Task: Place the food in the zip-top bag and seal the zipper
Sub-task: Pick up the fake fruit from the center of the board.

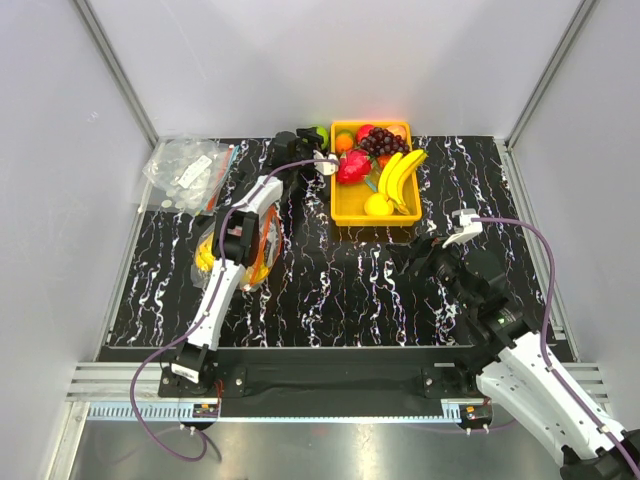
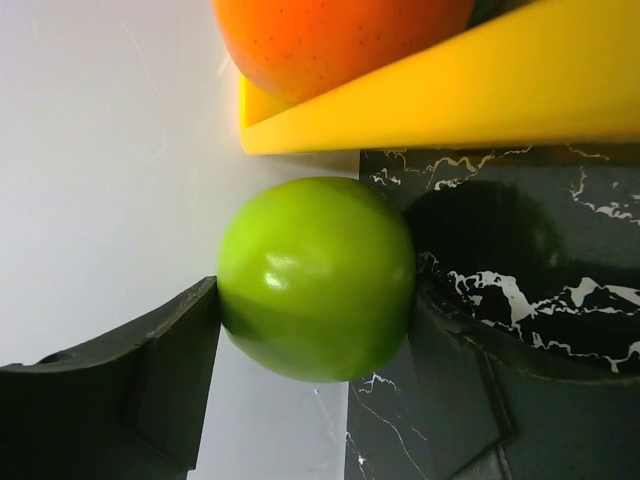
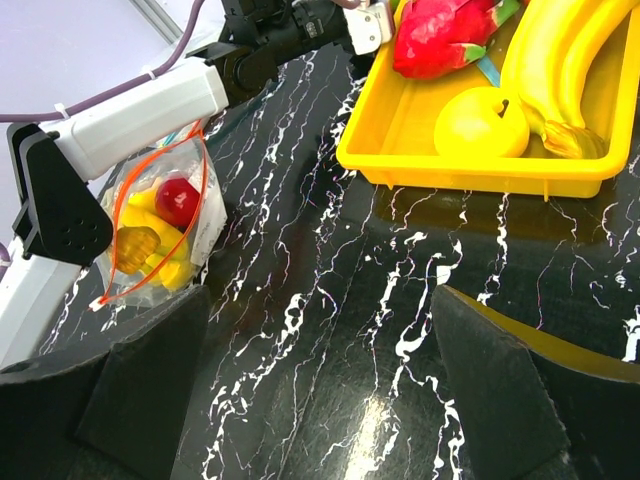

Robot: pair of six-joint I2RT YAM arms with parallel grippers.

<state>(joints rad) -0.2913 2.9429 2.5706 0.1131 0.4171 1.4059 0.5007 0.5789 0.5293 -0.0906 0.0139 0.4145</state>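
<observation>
My left gripper reaches to the table's back edge, just left of the yellow tray. Its jaws press both sides of a green apple, which also shows in the top view. The clear zip-top bag lies on the left under the left arm, holding red and yellow food. Its red-orange zipper curves open. My right gripper is open and empty above the black table, right of centre.
The tray holds bananas, a dragon fruit, grapes, a yellow fruit and an orange. A pile of clear packets lies at the back left. White walls enclose the table.
</observation>
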